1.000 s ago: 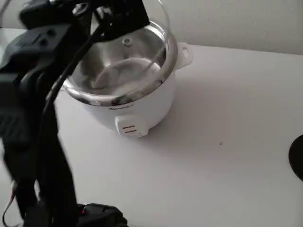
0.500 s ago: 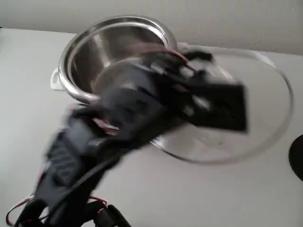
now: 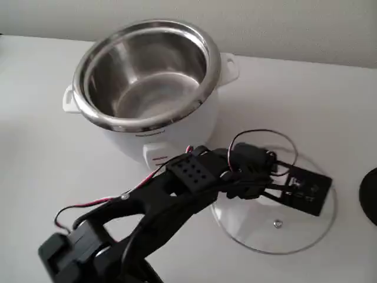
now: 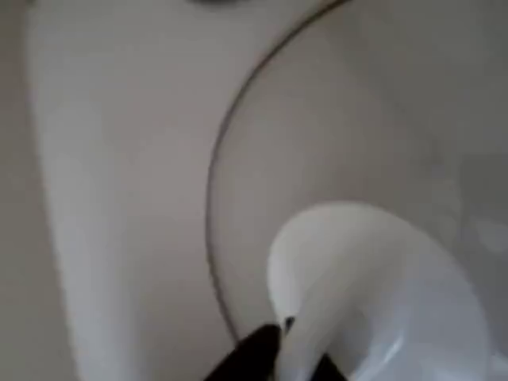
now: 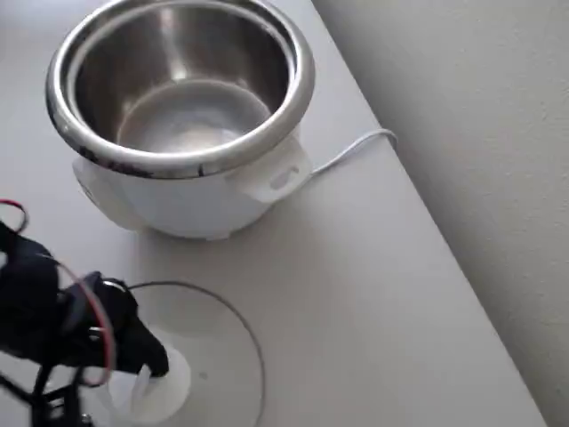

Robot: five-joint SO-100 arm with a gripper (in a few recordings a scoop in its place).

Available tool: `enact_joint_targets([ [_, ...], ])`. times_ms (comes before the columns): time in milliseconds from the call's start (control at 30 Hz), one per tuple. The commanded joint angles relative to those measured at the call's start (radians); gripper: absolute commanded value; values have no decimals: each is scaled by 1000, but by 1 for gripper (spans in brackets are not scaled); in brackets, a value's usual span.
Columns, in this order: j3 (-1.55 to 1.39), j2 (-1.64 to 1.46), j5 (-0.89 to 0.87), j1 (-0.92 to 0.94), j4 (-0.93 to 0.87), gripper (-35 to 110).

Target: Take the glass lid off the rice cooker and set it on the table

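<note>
Nearest me in the fixed view, my arm reaches across the table (image 3: 330, 106) to the glass lid (image 3: 294, 233), which lies flat on the tabletop at the lower left, in front of the rice cooker (image 3: 147, 88). The gripper (image 5: 147, 378) sits at the lid's white knob (image 5: 164, 391); in the wrist view a dark fingertip (image 4: 254, 353) touches the knob, but I cannot tell how far the fingers are apart. Farther back, the cooker stands uncovered near the far edge, its steel pot bare.
</note>
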State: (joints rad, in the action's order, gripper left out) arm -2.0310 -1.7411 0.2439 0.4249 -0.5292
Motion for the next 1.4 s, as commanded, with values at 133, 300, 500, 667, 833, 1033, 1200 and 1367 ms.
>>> enact_joint_targets([
  [133, 38, 115, -8, -95, 146, 1],
  [300, 43, 132, 34, -92, 100, 17],
  [500, 44, 63, 140, -83, -74, 29],
  [667, 63, -103, 124, -54, -236, 29],
  [833, 72, -267, 129, -66, -397, 29],
  [1033, 72, -295, 132, -81, -413, 29],
  [1200, 75, -196, 149, -94, -252, 29],
  [1367, 518, 190, 133, -81, -569, 29],
])
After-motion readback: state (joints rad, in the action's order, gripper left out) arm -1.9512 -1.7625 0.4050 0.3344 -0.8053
